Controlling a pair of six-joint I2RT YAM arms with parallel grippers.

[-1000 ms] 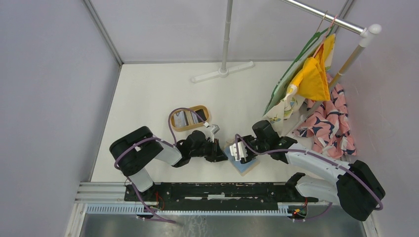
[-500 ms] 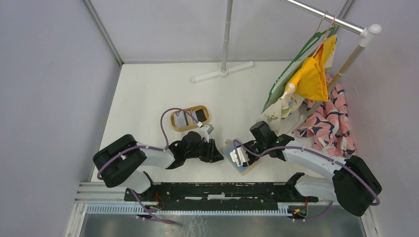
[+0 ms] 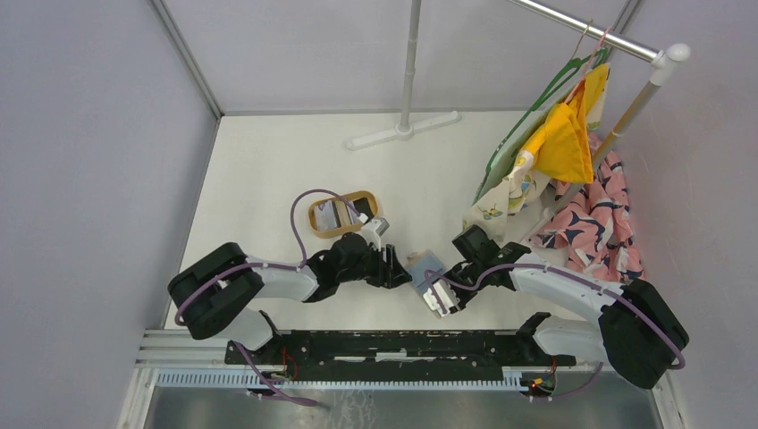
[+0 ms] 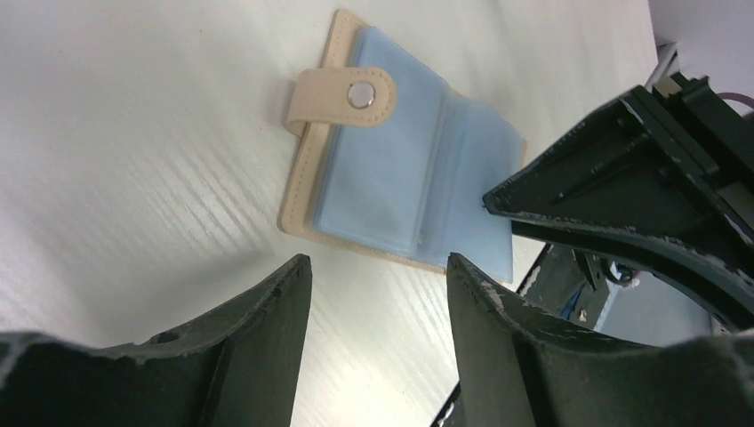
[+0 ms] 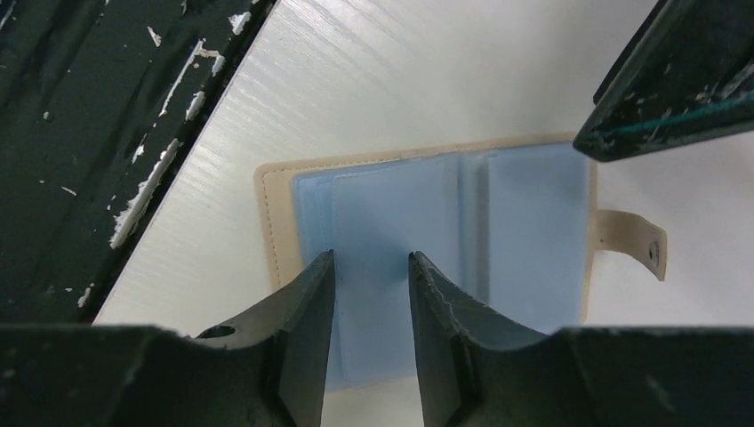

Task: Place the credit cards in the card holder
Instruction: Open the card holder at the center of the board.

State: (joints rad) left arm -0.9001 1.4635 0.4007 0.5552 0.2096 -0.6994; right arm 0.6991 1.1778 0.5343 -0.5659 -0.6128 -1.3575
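Risk: left gripper (image 4: 378,267) gapes empty, right gripper (image 5: 371,262) is part shut by open card holder (image 4: 307,169); pinching could drag blue sleeves (image 5: 400,213).

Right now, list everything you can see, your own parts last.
card holder: one, beige with blue sleeves, lying open between the two arms
cards: at least two, pale and black, in the tray
tray: one, wooden, oval, left of centre
clothes rack: one, silver, back of table
clothes: several, yellow, green-trimmed, pink patterned, at the rack, far right
table: one, white
left end effector: one, black, fingers apart, beside the holder
right end effector: one, black, fingers narrowly apart over the holder's sleeves
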